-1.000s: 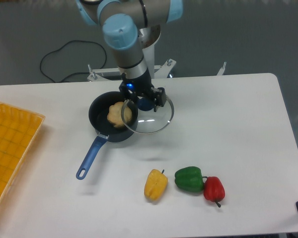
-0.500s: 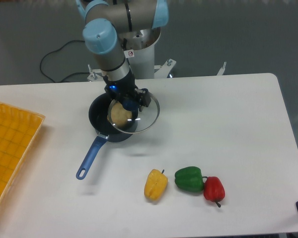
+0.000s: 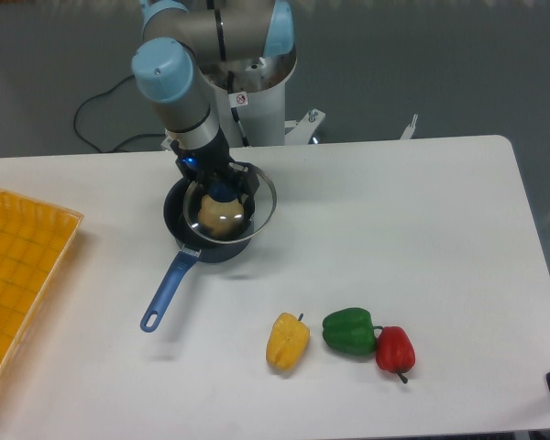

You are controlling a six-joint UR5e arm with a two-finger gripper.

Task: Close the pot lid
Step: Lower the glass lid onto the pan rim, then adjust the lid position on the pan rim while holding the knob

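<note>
We see the pincer [image 3: 222, 190] pinching the blue knob of the lid [image 3: 230, 204], w/ the glass disc held over the pot [image 3: 208, 226] but offset a bit to the right, its right rim overhanging the pot's edge. Can't tell if lid touches the pot rim. A pale yellow item [image 3: 218, 216] sits inside the pot, seen thru the glass. Pot handle [image 3: 168, 290] points near-left on the white surface [image 3: 422, 238]. Near side: yellow pepper [image 3: 288, 341], green pepper [image 3: 350, 331], red pepper [image 3: 395, 349] in a row, green & red touching. Yellow tray [image 3: 18, 266] at far left edge.
</note>
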